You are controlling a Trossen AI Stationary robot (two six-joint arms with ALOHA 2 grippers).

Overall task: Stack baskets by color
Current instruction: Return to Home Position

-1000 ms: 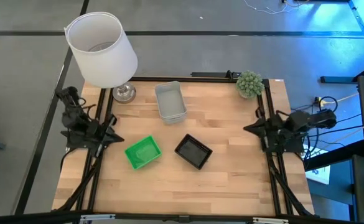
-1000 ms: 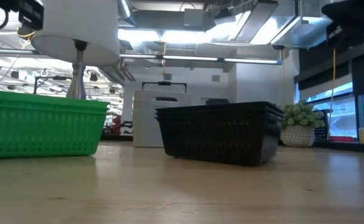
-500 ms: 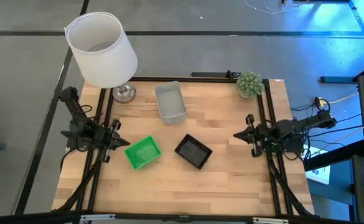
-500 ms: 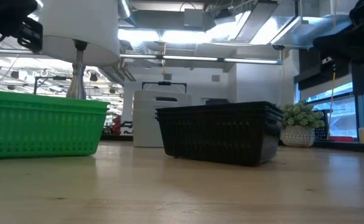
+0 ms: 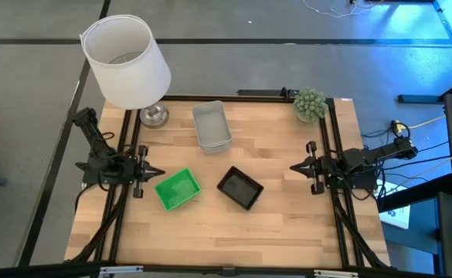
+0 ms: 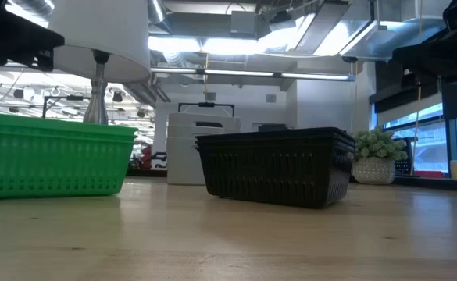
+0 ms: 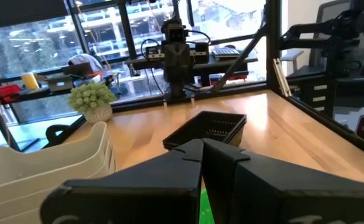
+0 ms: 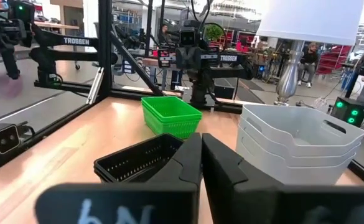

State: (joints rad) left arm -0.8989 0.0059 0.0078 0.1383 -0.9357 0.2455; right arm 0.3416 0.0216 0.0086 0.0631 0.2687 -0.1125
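- Where the left rail of the table [image 5: 210, 232] runs, the left gripper [image 5: 153, 173] is held well up with its fingers pressed together on nothing, tips pointing at the green baskets and just short of them. Its own camera shows the two dark fingers [image 7: 169, 163] meeting along one seam.
- A second ago this arm was folded tighter against the rail. It has since reached a little inward and turned to face the green baskets squarely.
- Seen from the right wrist, the left arm [image 8: 194, 46] carries white lettering that reads "TROSSEN". The same word is on a dark bar further off to the side.
- The white lamp [image 5: 125, 60] stands at the far left corner.
- The green baskets [image 5: 177, 189] sit left of the middle, slightly askew. How many are nested I cannot tell.
- The grey-white baskets [image 5: 212, 126] stand near the far edge, and three nested rims show in the right wrist view [image 8: 297, 146].
- The black baskets [image 5: 239, 188] are stacked just right of the green ones, apart from them.
- None of the three piles has moved since the earlier frames.
- A small green plant [image 5: 309, 103] sits at the far right corner.
- The right gripper [image 5: 293, 167] hovers inside the right rail, fingers clamped together and empty, pointing towards the black baskets. It has stretched out from its folded pose of a second ago.
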